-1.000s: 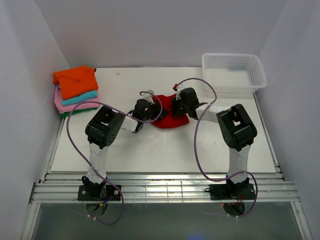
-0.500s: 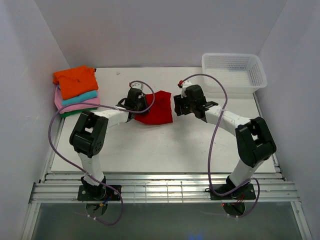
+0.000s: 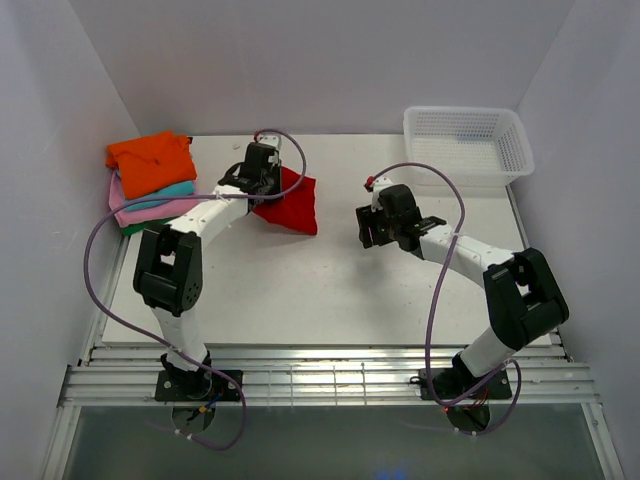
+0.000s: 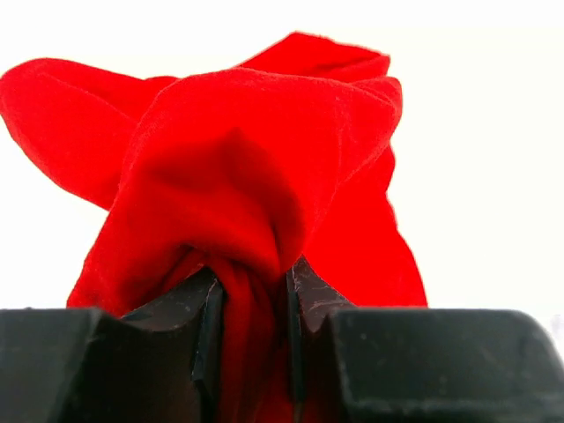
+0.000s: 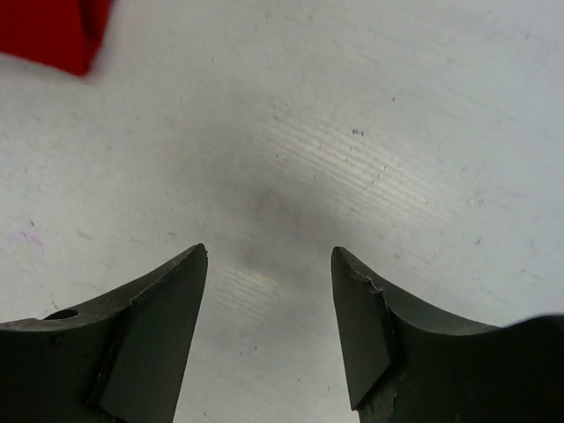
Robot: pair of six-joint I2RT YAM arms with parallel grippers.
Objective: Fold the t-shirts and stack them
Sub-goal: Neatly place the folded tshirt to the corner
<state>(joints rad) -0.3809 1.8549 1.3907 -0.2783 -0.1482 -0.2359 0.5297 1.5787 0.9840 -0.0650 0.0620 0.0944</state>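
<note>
Nearest, the right gripper (image 5: 269, 256) is hovering over the bare table (image 3: 330, 290) right of centre, its 2 fingers standing wide apart with nothing between them. Its wrist view is showing the finger ends. A corner of the red t-shirt (image 5: 53, 31) is peeking in at the upper left, the rest cut off by the frame edge.

Farther back and to the left, the left gripper (image 4: 254, 291) is pinching a bunched fold of that shirt between narrowly set jaws. From the left wrist the cloth is filling most of the view, hiding its own lower edge and the surface under it. From above, the shirt is hanging crumpled left of centre, well apart from the right gripper. The left gripper's body is covering its left edge, but that end is lifting off the table.

Beyond, in the far left corner, 4 shirts are sitting stacked: an orange t-shirt (image 3: 150, 160) on top, a teal t-shirt (image 3: 160, 193), a pink t-shirt (image 3: 150, 208), and a dark green t-shirt (image 3: 135, 228) showing only a sliver. At the far right, a white mesh basket (image 3: 470, 172) is sitting, its near wall partly hiding its floor.
</note>
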